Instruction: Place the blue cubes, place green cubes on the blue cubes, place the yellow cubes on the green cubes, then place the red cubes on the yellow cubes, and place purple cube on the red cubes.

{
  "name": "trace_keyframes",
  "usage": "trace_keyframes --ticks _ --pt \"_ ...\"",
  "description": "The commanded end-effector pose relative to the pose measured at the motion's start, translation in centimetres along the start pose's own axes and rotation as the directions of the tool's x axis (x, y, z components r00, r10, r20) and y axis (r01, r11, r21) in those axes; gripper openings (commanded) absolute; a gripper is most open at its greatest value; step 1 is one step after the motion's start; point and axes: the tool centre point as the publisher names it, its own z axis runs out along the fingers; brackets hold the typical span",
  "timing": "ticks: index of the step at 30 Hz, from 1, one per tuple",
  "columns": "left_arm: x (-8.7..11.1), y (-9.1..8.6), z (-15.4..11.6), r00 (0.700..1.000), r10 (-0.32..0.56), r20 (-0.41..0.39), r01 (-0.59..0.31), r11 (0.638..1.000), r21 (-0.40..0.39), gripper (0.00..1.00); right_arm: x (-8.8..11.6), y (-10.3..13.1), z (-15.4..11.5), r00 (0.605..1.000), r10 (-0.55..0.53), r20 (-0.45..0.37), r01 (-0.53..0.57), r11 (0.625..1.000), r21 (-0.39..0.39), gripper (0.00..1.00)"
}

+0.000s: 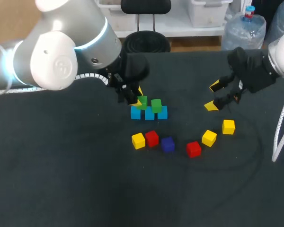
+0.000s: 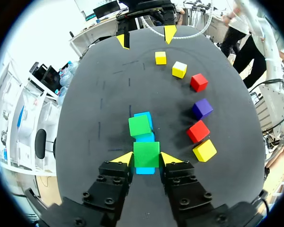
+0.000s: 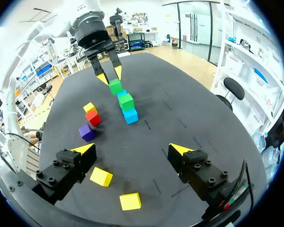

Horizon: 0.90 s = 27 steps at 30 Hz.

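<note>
Left gripper (image 2: 146,158) clamped on green cube (image 2: 146,153) just above end of blue cube (image 2: 145,170) row, middle of surface (image 1: 61,165). My right gripper (image 1: 213,96) spread wide, empty, toward right edge.

The table (image 1: 61,189) wears a matt black cloth, faintly scuffed. The green cube (image 2: 146,154) and the purple cube (image 1: 167,144), at five o'clock from it, look like smooth plastic with a dull sheen. The left arm (image 1: 61,52), at ten o'clock, has a glossy silver-white shell. The left gripper (image 2: 146,160) is matt black metal, studded with bolts.
</note>
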Motion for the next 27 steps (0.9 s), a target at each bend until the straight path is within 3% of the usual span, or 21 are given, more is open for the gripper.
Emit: trace_keyframes --ticks 1,27 --pt "0.1 0.5 0.5 1.0 0.002 0.003 -0.002 1.0 0.011 0.0 0.0 -0.1 0.1 1.0 -0.001 0.002 0.001 1.0 -0.002 1.0" --pt "0.7 0.8 1.6 1.0 0.007 0.004 -0.008 0.999 0.037 0.0 0.0 -0.1 0.1 1.0 -0.001 0.002 0.001 1.0 -0.002 1.0"
